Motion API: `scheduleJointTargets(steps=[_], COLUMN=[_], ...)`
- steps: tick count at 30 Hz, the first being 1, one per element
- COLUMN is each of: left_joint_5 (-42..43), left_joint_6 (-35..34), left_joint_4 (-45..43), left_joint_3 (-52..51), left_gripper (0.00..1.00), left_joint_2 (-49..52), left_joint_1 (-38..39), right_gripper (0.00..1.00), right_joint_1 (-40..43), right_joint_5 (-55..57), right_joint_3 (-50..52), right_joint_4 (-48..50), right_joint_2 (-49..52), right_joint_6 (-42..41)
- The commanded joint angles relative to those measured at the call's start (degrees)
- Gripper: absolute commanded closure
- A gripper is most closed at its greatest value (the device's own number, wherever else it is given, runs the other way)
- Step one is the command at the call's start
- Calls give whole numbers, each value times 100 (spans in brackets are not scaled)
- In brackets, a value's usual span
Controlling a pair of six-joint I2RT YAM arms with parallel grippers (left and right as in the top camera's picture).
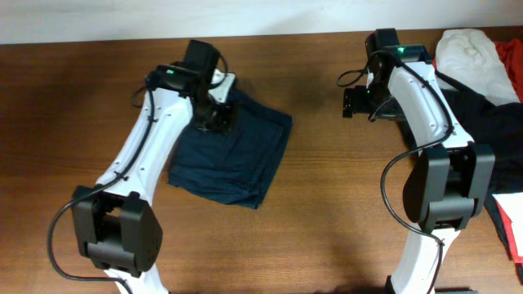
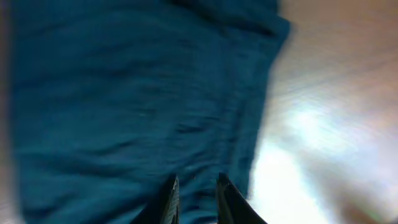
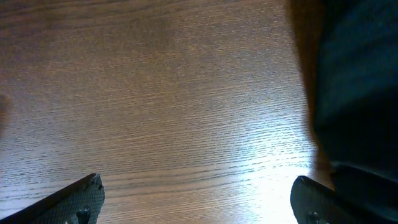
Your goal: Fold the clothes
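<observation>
Overhead, the dark blue folded cloth garment [image 1: 241,155] lies rumpled and roughly square, left of centre near the brown wooden surface's [image 1: 327,220] far edge. Left pincer [image 2: 197,190] narrowed over it, grip unclear; right pincer [image 3: 196,196] spread wide.

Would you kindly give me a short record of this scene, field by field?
garment: blue cloth, looks folded, flat on the table, left of centre
left gripper: over the cloth's far left corner, fingers nearly together; grip unclear
right gripper: open, over bare wood, holding nothing
pile: white, black and red clothes at the right edge
</observation>
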State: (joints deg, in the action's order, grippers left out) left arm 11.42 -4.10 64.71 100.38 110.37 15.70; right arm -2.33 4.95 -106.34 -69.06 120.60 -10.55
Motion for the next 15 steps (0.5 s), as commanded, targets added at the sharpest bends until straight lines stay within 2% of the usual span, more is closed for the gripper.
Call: scheduleJointTargets(steps=[1, 3, 4, 5, 6, 9, 11, 13, 15], left_joint_5=[-907, -699, -581, -590, -629, -581, 835, 2041, 2616], left_joint_6=[26, 31, 35, 205, 361, 387, 1167, 1725, 2028], left_joint_4=[-101, -63, -31, -37, -74, -459, -750, -675, -557], left_joint_3=[-22, -22, -22, -22, -22, -22, -22, -22, -22], left_gripper=[79, 79, 53, 34, 26, 25, 25, 25, 25], left_joint_2=[44, 251, 468, 627, 789, 1176, 1368, 1589, 1818], left_joint_1=[-457, -710, -852, -925, -999, -1401, -1945, -2293, -2396], right_gripper=[1, 1, 1, 1, 1, 1, 1, 1, 1], right_joint_1=[15, 15, 15, 15, 15, 15, 15, 15, 15], right_joint_5=[90, 90, 90, 92, 90, 90, 90, 90, 90], right_joint_3=[-44, -44, -44, -44, -44, -44, -44, -44, -44], right_joint_4=[-15, -15, -15, -15, -15, -15, -15, -15, -15], right_joint_2=[-33, -33, -33, -33, -33, -33, -33, -33, -33], right_joint_6=[-20, -20, -20, -20, -20, -20, -20, -20, -20])
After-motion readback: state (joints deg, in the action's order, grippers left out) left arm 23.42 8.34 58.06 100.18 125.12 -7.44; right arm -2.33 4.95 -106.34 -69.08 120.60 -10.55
